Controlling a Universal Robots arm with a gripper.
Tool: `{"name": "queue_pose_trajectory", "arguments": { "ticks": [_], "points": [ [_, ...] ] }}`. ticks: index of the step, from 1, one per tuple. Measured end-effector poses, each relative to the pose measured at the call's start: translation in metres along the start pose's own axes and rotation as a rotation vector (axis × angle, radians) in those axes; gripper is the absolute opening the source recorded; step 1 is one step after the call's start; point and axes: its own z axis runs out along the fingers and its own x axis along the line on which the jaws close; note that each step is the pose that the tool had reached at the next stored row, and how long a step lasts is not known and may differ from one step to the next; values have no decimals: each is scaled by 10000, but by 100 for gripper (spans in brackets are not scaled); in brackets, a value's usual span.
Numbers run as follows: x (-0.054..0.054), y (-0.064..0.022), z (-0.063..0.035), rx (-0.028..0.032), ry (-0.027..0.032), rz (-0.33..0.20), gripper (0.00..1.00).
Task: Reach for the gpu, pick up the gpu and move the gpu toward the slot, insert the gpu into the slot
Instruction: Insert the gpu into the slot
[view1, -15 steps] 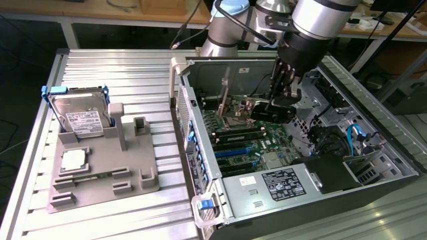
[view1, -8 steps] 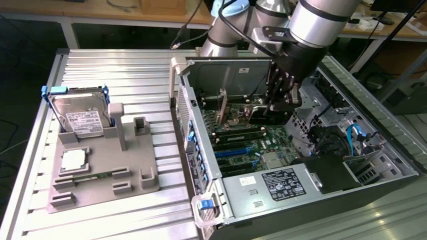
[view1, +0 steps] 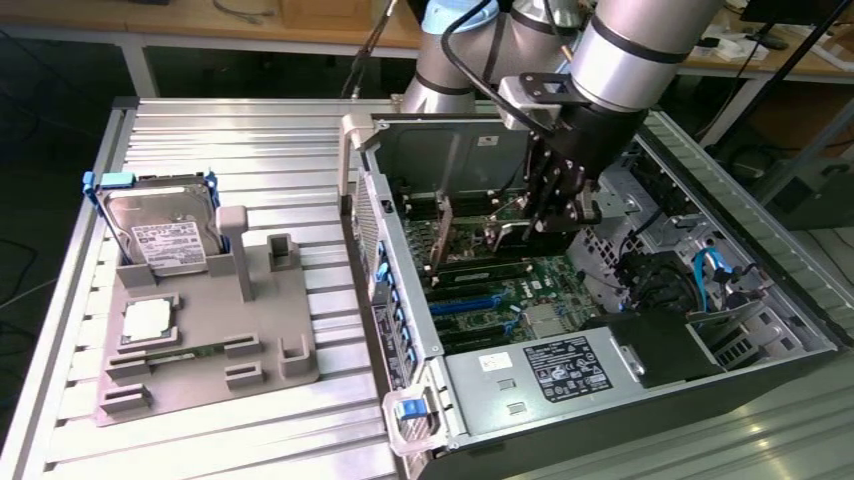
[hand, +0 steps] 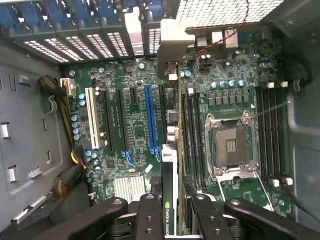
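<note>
Dark gpu (hand: 169, 185): one card, seen edge-on inside the open computer case and standing on its long edge. A green logo sat on that edge near the fingers.
Metal bracket (hand: 172, 45): one, pale, at the gpu's far end, close to the perforated rear wall of the case.
End effector (hand: 173, 207): one, partly closed. Its two black fingers (hand: 149, 217) clamped the gpu, one on each face.
Slot (hand: 150, 117): one long blue connector, bare along its length. The gpu was held just beside it, on the side toward the processor socket, and was not seated in it.
Other connectors: one white slot (hand: 92, 117), with two long black slots (hand: 121, 125) between it and the blue one.
Processor socket (hand: 231, 145): one, square and metal-framed, with black memory sockets (hand: 270, 135) on both sides; their number could not be told.
Motherboard (hand: 135, 132): one, green, lying on the floor of the case.
Computer case (view1: 400, 140): one, lying on its side with the open side up.
Arm (view1: 641, 50): one, silver, reaching down into the case.
Grey holder (view1: 214, 350): one, at the exterior view's left of the case. It carried one upright silver hard drive (view1: 158, 235) in a blue frame and one pale square chip (view1: 144, 320) lying flat.
Counter (view1: 227, 130): one, of ribbed metal, carrying the case and the holder.
</note>
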Motion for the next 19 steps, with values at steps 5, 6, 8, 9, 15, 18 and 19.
{"name": "queue_pose_trajectory", "arguments": {
  "ticks": [5, 6, 8, 9, 15, 18, 19],
  "points": [
    [8, 48, 82, -4, 0, -112, 27],
    [8, 48, 82, -4, 1, -112, 27],
    [8, 48, 82, -4, 1, -112, 27],
    [8, 48, 82, -4, 1, -112, 27],
    [9, 49, 105, -21, 6, -714, 27],
    [11, 51, 153, -27, 8, -901, 27],
    [13, 59, 182, -27, 9, -900, 27]
  ]
}}
